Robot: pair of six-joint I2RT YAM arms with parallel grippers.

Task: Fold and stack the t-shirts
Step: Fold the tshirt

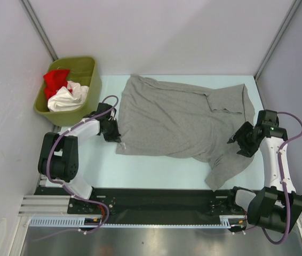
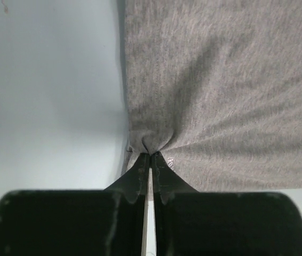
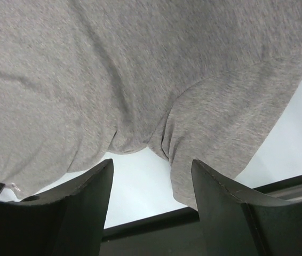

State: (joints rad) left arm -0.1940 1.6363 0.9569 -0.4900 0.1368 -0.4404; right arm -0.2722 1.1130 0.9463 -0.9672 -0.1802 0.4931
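A grey t-shirt [image 1: 177,120] lies spread across the middle of the pale tabletop [image 1: 140,170], one sleeve trailing toward the near edge. The left gripper [image 1: 112,130] is clenched on the shirt's left edge, cloth bunching at its tips. The right gripper [image 1: 241,140] hangs over the right sleeve, jaws apart, grasping nothing. At the far left corner, an olive-green bin [image 1: 91,69] holds a red shirt [image 1: 56,80] and a white shirt [image 1: 68,98].

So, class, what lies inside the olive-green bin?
Inside the bin lie a crumpled red t-shirt and a crumpled white t-shirt. The bin's floor, and anything beneath them, is covered and cannot be seen.
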